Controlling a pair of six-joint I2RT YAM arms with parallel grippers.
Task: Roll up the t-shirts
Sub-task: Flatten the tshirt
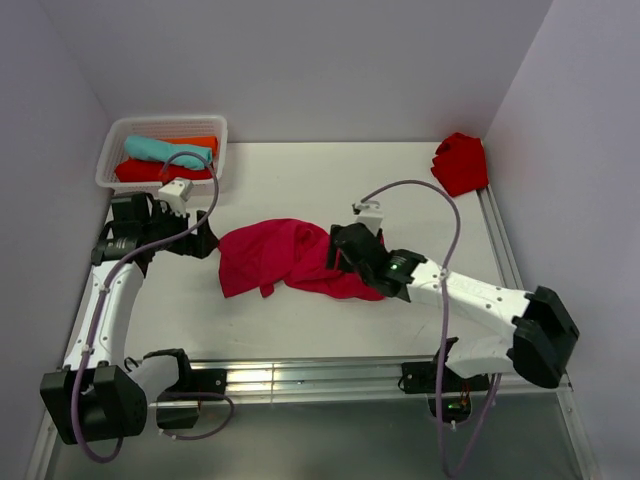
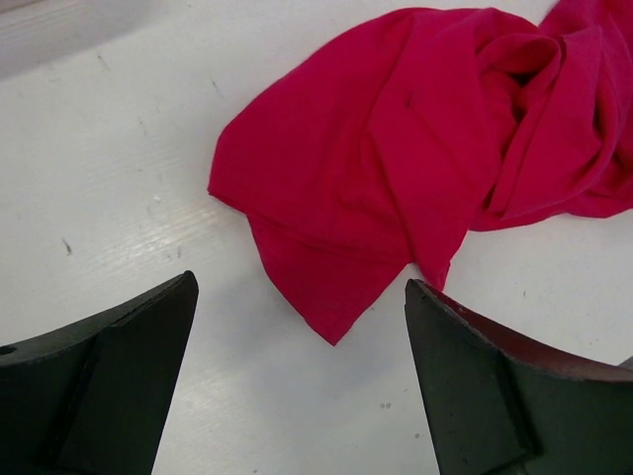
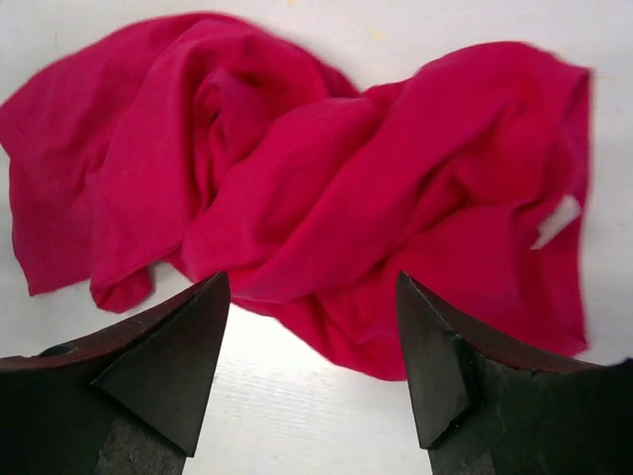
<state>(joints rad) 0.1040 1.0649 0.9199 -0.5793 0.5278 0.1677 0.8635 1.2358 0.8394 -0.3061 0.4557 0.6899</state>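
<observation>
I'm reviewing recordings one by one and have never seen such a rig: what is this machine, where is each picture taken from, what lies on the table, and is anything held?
Two robot arms are bolted at the table's near edge, each ending in two-finger jaws. The wide picture looks down from above and behind: left arm on the left, right arm on the right. The other two come from a camera on each wrist; the dark wedges at the bottom are that arm's own jaws. On the white table lies a crumpled crimson t-shirt, its white label showing from the right wrist. A scarlet t-shirt sits bunched in the far right corner; a white basket at far left holds rolled t-shirts. Both pairs of jaws stand open; nothing is held.
</observation>
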